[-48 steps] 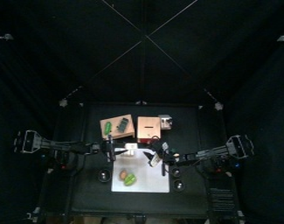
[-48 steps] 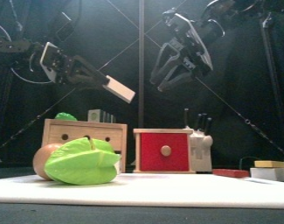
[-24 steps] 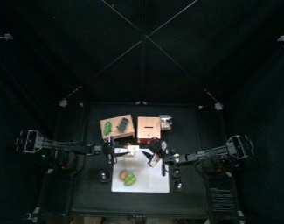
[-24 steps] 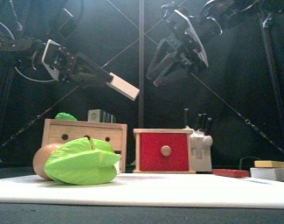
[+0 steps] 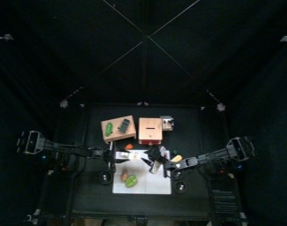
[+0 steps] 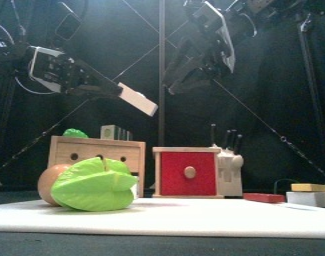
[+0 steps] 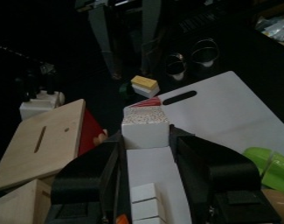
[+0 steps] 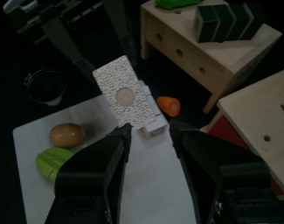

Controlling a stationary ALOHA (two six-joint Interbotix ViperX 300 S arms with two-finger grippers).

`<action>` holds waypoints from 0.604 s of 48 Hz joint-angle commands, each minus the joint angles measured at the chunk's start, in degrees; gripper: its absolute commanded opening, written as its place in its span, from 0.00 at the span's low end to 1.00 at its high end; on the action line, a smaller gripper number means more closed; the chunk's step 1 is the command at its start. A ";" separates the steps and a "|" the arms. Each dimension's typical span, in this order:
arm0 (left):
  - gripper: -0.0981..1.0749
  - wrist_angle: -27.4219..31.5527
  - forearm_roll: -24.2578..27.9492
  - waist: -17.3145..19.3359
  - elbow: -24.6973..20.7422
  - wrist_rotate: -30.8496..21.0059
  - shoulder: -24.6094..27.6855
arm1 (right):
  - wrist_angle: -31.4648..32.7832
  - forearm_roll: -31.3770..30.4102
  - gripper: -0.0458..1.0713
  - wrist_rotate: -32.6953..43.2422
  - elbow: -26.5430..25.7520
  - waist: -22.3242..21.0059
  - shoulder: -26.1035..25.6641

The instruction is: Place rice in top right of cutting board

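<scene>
Left gripper [image 7: 144,153]: clamped on a white box of rice [image 7: 148,140], jaws pressed to its two long sides, held up in the air.
Rice box [image 6: 135,98]: tilted, hanging well above the cutting board [image 6: 192,215]; speckled white face with a round mark turned toward the right gripper [image 8: 150,140].
Right gripper [image 6: 192,70]: jaws spread apart, nothing between them; raised high, just beside the rice box and apart from it.
Cutting board [image 7: 232,101]: flat on the table beneath both grippers, pale and bare beyond the left gripper's jaws, with a handle slot at one end.
Green vegetable [image 6: 95,185]: on the board below the left gripper, with a round brown thing [image 8: 67,134] just beside it.
Wooden box [image 6: 95,158]: behind the board, below the left gripper; green pieces on top.
Red box [image 6: 189,172]: next to the wooden box, below the right gripper, dark utensils sticking up at its side.
Small yellow block [image 7: 145,84]: on the table past the tip of the rice box.
Orange piece [image 8: 169,105]: beside the wooden box, beyond the right gripper's jaws.
</scene>
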 commanded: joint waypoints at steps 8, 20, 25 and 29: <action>0.58 -0.26 0.09 -0.35 -0.70 0.00 -0.44 | 0.09 -2.72 0.96 -0.18 -3.60 -0.26 0.79; 0.58 -0.26 0.09 -2.37 -0.88 -0.18 -0.44 | -0.53 -2.99 0.97 -0.18 -4.39 -0.44 2.64; 0.58 -0.26 0.09 -2.55 -1.32 -0.18 -0.44 | -1.05 -3.34 0.97 -0.18 -5.01 -0.53 3.96; 0.58 -0.26 0.09 -2.64 -1.41 -0.18 -0.35 | -1.32 -4.04 0.97 -0.18 -5.80 -0.53 4.92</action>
